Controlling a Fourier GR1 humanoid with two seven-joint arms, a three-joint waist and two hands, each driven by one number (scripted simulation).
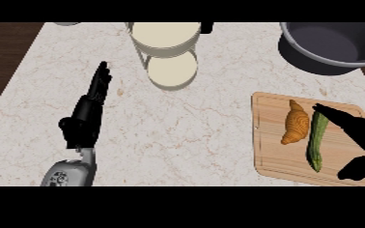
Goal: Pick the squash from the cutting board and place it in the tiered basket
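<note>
A long green squash [315,140] lies lengthwise on the wooden cutting board [274,162] at the right, beside an orange croissant [296,121]. My right hand [343,121] reaches in from the right edge over the squash's far end, fingers straight and thumb [352,169] spread apart near the squash's near end; nothing is held. The tiered basket [165,39] stands at the back centre, a cream upper tier above a cream lower tier [172,70]. My left hand [89,110] rests open at the left, fingers pointing away.
A dark grey pot [322,47] sits at the back right corner. The marble counter's left edge meets dark wood [14,48]. A small pale object [68,23] peeks in at the top left.
</note>
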